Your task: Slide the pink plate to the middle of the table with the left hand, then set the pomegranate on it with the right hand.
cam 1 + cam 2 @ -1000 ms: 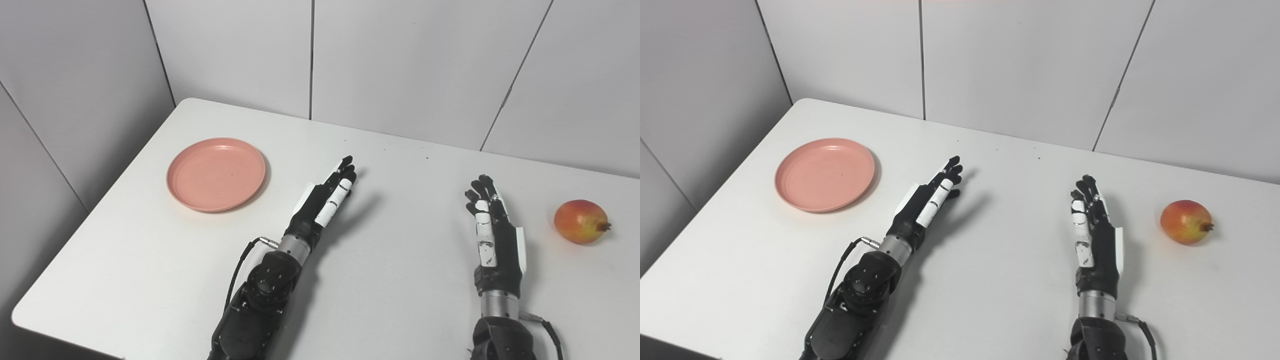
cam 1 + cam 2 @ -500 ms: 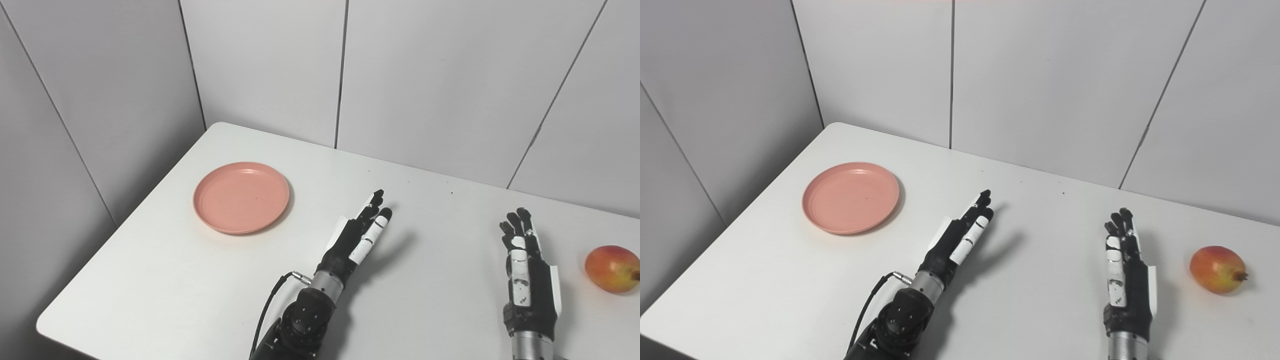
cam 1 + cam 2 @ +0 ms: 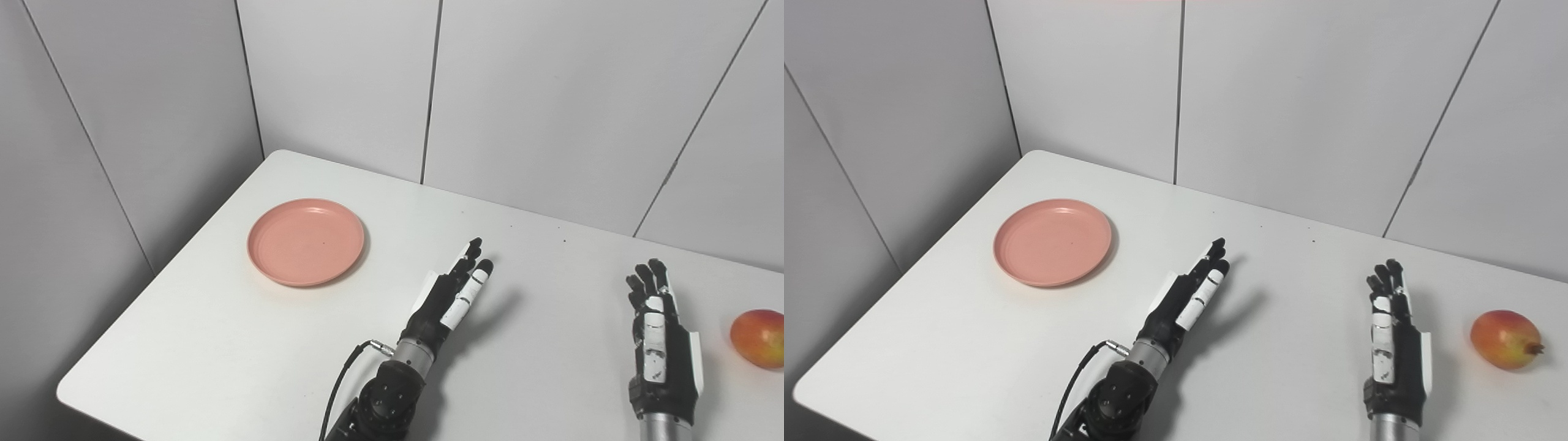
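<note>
Left hand [image 3: 1188,300] and right hand [image 3: 1390,343] both empty, fingers extended; plate [image 3: 1052,241] near counter [image 3: 968,343] left edge looks light, rigid, slick, so push its rim; pomegranate [image 3: 1505,339] near right edge, firm, round, may roll.

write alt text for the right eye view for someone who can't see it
Two black robot hands, the left hand and the right hand, hover open and empty over the middle of a white table. An empty pink plate sits toward the table's left side, and a pomegranate lies far right. Grey wall panels stand behind.
</note>
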